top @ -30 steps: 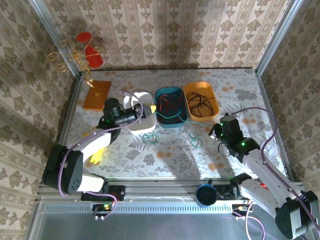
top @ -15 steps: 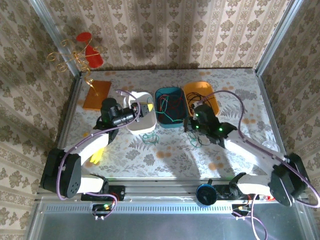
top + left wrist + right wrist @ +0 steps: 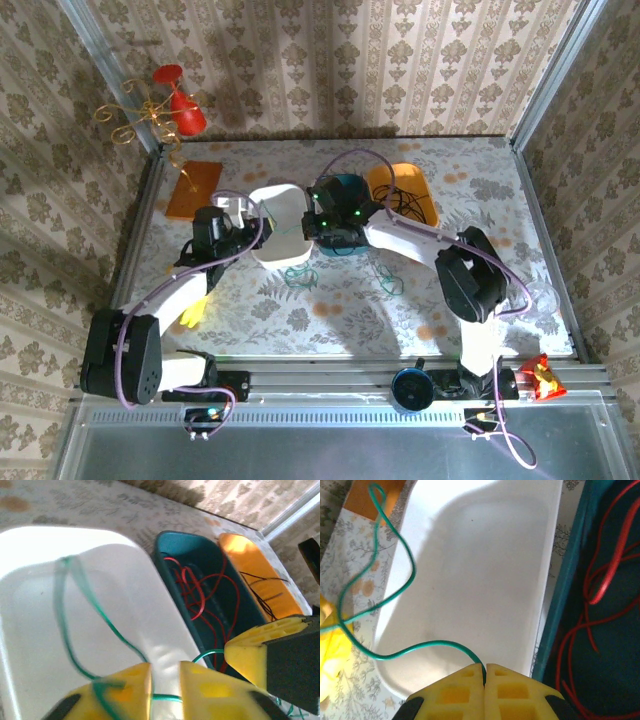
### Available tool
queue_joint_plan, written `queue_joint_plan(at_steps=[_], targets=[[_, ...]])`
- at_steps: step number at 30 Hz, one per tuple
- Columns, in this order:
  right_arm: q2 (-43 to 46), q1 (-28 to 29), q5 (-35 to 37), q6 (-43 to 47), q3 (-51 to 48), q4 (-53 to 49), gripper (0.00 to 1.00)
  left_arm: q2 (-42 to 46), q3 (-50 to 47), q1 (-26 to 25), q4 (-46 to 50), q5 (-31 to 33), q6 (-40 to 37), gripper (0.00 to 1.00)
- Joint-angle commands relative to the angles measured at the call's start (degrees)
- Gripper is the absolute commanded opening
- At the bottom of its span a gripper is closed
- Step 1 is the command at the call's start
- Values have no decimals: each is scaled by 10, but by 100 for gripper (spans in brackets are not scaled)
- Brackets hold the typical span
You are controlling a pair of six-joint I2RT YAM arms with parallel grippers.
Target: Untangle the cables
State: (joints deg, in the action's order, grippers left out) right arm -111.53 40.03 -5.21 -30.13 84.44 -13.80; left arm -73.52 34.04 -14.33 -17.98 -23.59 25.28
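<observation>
The right gripper (image 3: 485, 672) has its jaws pinched tight on a green cable (image 3: 440, 642) over the white tray (image 3: 485, 555). The cable loops across the tray to the left gripper (image 3: 165, 690) and lies across its jaws. A small gap shows there, so I cannot tell if they hold it. Red cables (image 3: 200, 595) lie in the teal tray (image 3: 175, 545) and black cables (image 3: 265, 597) in the orange tray (image 3: 245, 555). The trays sit in a row near the far edge of the tabletop (image 3: 340, 310).
</observation>
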Motion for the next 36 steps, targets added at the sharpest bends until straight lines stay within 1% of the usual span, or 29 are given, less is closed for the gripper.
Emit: queue_joint_plan(at_steps=[1, 3, 5, 8, 11, 14, 19, 26, 31, 36], targets=[[-28, 3, 6, -1, 39, -36, 1, -17, 7, 12, 23, 24, -19, 44], [-40, 3, 23, -4, 53, -40, 1, -15, 10, 16, 14, 26, -15, 56], [-51, 3, 47, -6, 68, -52, 0, -5, 17, 19, 17, 34, -17, 62], [-58, 1, 96, -14, 77, -67, 0, 22, 29, 24, 47, 61, -32, 67], [-54, 0, 137, -26, 73, -74, 0, 63, 33, 29, 80, 102, -51, 70], [-43, -2, 168, -39, 60, -70, 0, 100, 29, 36, 107, 136, -58, 72], [-25, -2, 181, -46, 43, -54, 0, 139, 18, 42, 123, 137, -67, 75], [-23, 2, 183, -44, 54, -50, 0, 140, 13, 42, 122, 133, -57, 75], [-26, 5, 226, -54, 67, -81, 0, 142, 12, 42, 121, 137, -53, 75], [-5, 3, 266, -52, 59, -94, 0, 143, 16, 42, 134, 139, -59, 75]])
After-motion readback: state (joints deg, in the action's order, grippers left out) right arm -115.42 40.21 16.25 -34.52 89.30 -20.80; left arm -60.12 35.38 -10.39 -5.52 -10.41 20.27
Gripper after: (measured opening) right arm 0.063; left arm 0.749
